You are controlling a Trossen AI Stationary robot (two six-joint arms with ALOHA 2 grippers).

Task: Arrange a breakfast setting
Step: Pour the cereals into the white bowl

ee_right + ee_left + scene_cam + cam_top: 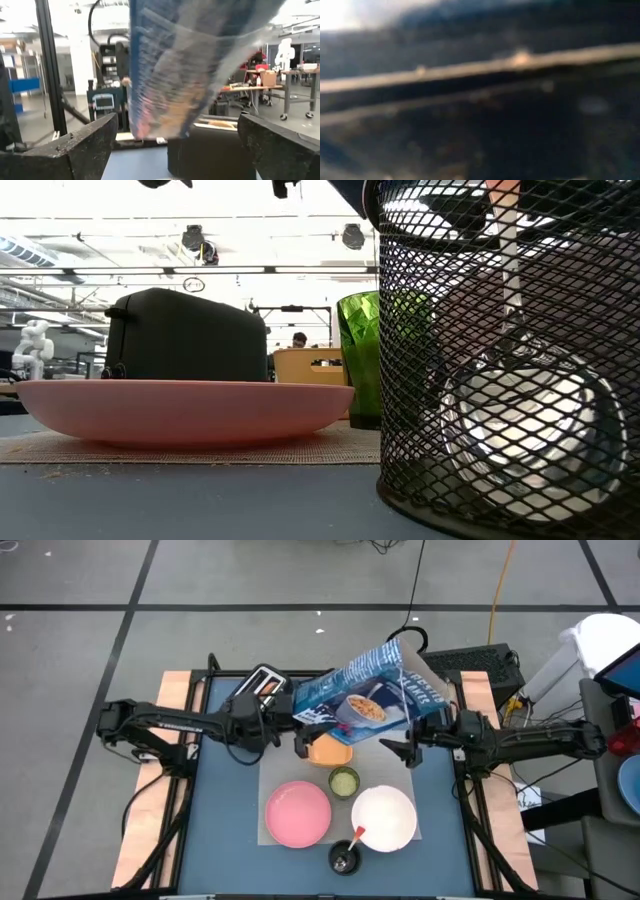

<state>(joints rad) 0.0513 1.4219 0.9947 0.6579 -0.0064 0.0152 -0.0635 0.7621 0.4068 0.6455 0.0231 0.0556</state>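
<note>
Blue cardboard cereal box tilted high above surface, gripped at left end by left gripper; right gripper jaws released beside it. Pink round plate, white bowl, green cup placed; box unplaced.

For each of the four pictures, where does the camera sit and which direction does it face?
High view: above the table, looking straight down; both arms, the cereal box raised between left gripper and right gripper.
Low view: at table height, looking level past the pink plate, green cup and toaster.
Left wrist view: pressed close to something dark; nothing readable.
Right wrist view: on the right wrist, facing the box past its own open fingers.
High and right wrist views share the box.
</note>
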